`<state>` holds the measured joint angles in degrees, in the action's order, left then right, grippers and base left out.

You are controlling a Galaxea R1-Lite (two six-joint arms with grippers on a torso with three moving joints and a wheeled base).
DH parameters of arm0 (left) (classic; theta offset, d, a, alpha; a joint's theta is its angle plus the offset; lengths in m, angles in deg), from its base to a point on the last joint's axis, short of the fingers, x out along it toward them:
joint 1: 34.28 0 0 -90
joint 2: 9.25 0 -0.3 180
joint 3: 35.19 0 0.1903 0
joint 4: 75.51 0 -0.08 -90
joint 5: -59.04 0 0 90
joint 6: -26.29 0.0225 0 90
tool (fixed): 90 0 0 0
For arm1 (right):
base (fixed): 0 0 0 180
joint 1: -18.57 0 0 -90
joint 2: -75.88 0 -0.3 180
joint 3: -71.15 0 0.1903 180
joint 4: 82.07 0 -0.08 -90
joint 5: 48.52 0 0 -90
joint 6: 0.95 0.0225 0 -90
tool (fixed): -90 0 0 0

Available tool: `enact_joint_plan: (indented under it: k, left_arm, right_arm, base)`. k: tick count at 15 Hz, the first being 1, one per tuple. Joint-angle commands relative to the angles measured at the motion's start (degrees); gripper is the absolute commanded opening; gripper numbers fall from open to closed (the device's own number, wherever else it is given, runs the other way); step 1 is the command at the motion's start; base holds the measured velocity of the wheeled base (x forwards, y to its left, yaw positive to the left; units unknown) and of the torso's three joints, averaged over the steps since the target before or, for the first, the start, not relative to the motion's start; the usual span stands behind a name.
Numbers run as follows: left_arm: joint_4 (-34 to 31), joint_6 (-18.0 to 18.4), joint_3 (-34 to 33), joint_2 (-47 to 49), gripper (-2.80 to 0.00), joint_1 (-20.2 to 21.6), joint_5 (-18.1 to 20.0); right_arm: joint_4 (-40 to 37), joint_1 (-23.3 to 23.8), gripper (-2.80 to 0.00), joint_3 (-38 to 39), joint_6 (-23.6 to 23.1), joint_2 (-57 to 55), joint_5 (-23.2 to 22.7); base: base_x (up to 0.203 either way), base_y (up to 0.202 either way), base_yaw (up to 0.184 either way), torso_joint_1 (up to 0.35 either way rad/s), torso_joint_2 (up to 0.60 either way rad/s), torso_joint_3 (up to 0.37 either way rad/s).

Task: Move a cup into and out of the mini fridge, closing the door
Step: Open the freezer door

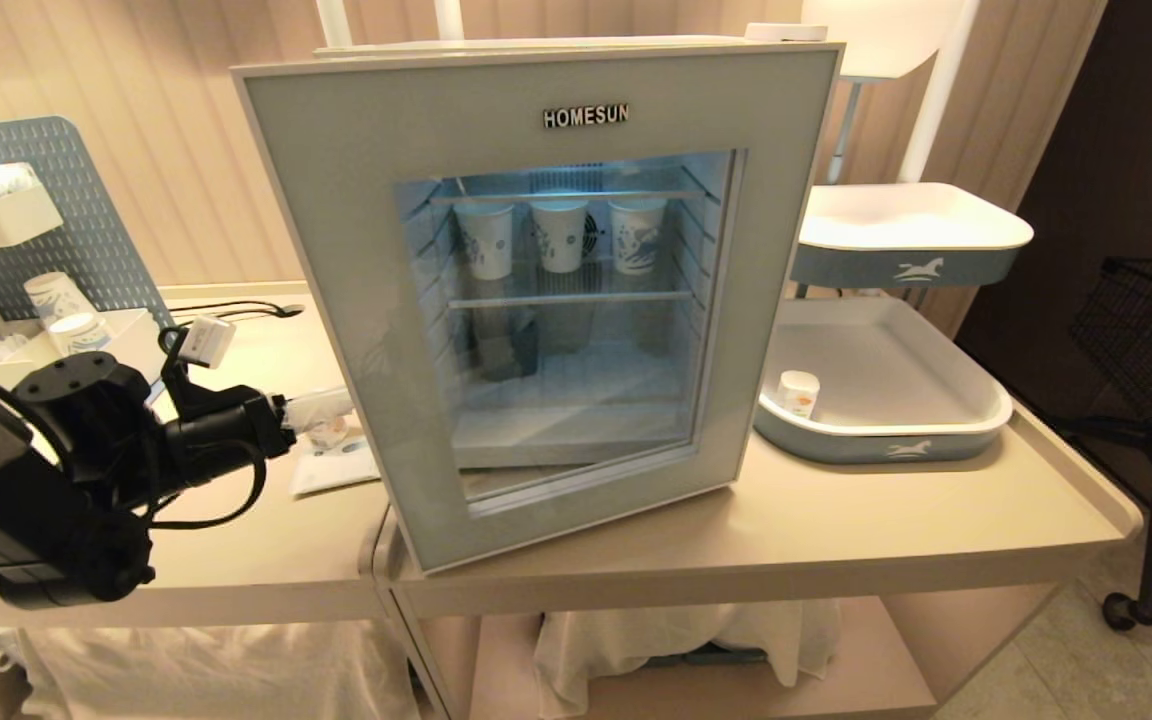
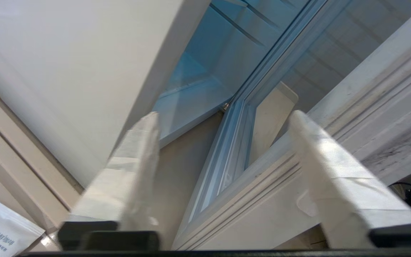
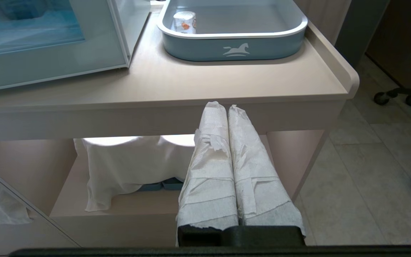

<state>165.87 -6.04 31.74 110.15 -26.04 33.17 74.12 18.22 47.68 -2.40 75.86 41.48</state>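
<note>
The mini fridge [image 1: 536, 48] stands mid-table, and its glass-windowed door [image 1: 336, 200] is ajar by a narrow gap. My left gripper [image 1: 321, 408] hovers at the door's left edge. In the left wrist view this gripper [image 2: 223, 115] is open and holds nothing. One finger is by the fridge's white side wall [image 2: 66, 71] and the other over the door's inner frame [image 2: 369, 107]. The cup [image 1: 798, 392], small and white with orange print, stands in the lower blue tray [image 1: 886, 440], also seen as the cup [image 3: 184, 22]. My right gripper [image 3: 225, 105] hangs shut below the table edge.
Three tall paper cups [image 1: 559, 235] stand on the fridge's upper shelf. A white packet [image 1: 336, 470] and a small item lie under the left gripper. A pegboard [image 1: 56, 220] with cups is far left. A second tray [image 1: 911, 235] and a wire basket [image 1: 1151, 350] are on the right.
</note>
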Motion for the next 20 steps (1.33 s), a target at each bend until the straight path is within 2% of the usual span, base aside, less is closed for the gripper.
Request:
enact_joint_plan:
  k: [1,4,8,10,13,16,18,20]
  left_arm:
    - [0.4,-0.3,0.4,0.5,-2.80,0.1,0.4]
    - [0.5,-0.2,0.6,0.6,-2.80,-0.2,0.5]
    - [0.6,-0.4,0.6,-0.2,-2.80,-6.0,0.4]
    - [0.6,-0.6,-0.2,-1.6,-2.80,-7.6,0.5]
    - [0.9,-0.7,-5.2,-6.4,-2.80,-7.8,1.2]
    - [1.6,-0.6,-12.3,-12.3,-2.80,-8.6,3.4]
    - [2.7,-0.7,-16.5,-15.8,-2.80,-12.2,4.8]
    - [2.8,-0.9,-18.1,-17.5,-2.80,-19.2,5.3]
  right_arm:
    - [0.0,0.0,-2.80,0.0,0.0,0.0,0.0]
    - [0.0,0.0,-2.80,0.0,0.0,-0.1,0.0]
    - [0.0,0.0,-2.80,0.0,0.0,-0.1,0.0]
    - [0.0,0.0,-2.80,0.0,0.0,-0.1,0.0]
    - [0.0,0.0,-2.80,0.0,0.0,-0.1,0.0]
    - [0.0,0.0,-2.80,0.0,0.0,-0.1,0.0]
    - [0.0,0.0,-2.80,0.0,0.0,0.0,0.0]
    - [0.0,0.0,-2.80,0.0,0.0,-0.1,0.0]
  base:
    - [0.000,0.000,0.000,0.000,0.00,0.000]
    - [0.000,0.000,0.000,0.000,0.00,0.000]
    - [0.000,0.000,0.000,0.000,0.00,0.000]
    - [0.000,0.000,0.000,0.000,0.00,0.000]
    - [0.000,0.000,0.000,0.000,0.00,0.000]
    - [0.000,0.000,0.000,0.000,0.00,0.000]
    - [0.000,0.000,0.000,0.000,0.00,0.000]
    - [0.000,0.000,0.000,0.000,0.00,0.000]
